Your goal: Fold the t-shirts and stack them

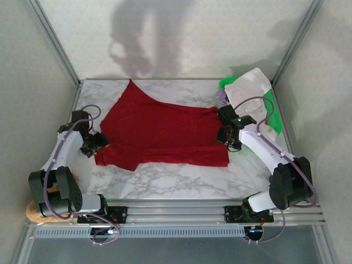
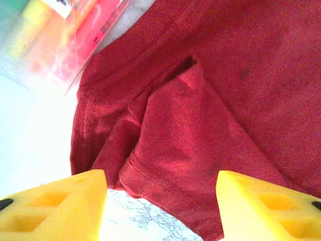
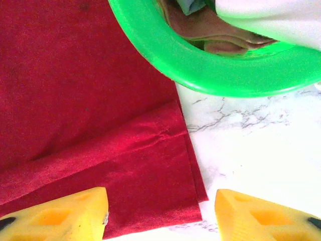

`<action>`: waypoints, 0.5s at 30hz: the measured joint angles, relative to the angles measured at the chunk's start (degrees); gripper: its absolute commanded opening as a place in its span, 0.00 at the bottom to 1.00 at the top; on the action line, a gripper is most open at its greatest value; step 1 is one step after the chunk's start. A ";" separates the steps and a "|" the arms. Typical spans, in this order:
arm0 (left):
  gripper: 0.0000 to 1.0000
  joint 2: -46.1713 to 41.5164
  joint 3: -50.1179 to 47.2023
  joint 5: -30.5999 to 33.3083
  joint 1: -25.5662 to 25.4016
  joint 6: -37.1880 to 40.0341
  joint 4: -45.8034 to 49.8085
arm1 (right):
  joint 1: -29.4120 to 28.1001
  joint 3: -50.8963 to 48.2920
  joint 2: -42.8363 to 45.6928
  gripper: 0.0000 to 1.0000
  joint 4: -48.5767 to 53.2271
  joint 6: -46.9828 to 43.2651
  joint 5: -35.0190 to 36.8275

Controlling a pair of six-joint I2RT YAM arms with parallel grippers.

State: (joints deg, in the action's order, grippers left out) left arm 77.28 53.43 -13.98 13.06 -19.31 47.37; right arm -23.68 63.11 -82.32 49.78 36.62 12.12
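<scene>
The marble table takes up the middle of the overhead view. Across it lies the red t-shirt, spread wide from centre left to centre right, with one corner running up to a point near the top of the table. I judge it is laid out flat like this so that I have a firm surface to fold on; it does not yet look like a finished fold. The white t-shirt sits in the upper right, heaped over the green basket, out of the way of the working area, and I take it to be waiting its turn.

My arms reach in from the two bottom corners, one to each end of the red cloth, so that both ends can be handled together. My left gripper is at the shirt's left edge. My right gripper is at its right edge, just beside the basket.

Both grippers are parted and have hold of nothing. In each wrist view the yellow fingers stand well apart in the bottom corners, with only cloth and bare marble lying below the gap.

Under my left gripper a sleeve lies lapped over the body of the shirt. Under my right, the shirt's lower corner ends on bare marble, with a band of cloth doubled along its edge.
</scene>
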 measured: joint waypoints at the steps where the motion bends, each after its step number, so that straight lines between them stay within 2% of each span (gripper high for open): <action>1: 0.59 -0.13 -0.79 0.00 -0.31 -0.17 0.04 | 0.00 0.39 0.00 0.69 0.42 0.04 0.13; 9: 0.59 0.59 -3.96 0.15 -2.43 -1.33 -0.98 | 0.35 1.95 -0.63 0.67 0.85 -0.20 -1.49; 15: 0.54 3.08 -4.94 0.20 -2.47 -1.88 -3.74 | -5.64 2.03 -1.14 0.67 -0.61 1.40 -6.45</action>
State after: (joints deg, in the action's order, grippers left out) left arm 80.36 48.49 -13.78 10.59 -21.19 43.64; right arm -29.32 65.14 -83.46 49.17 38.02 5.67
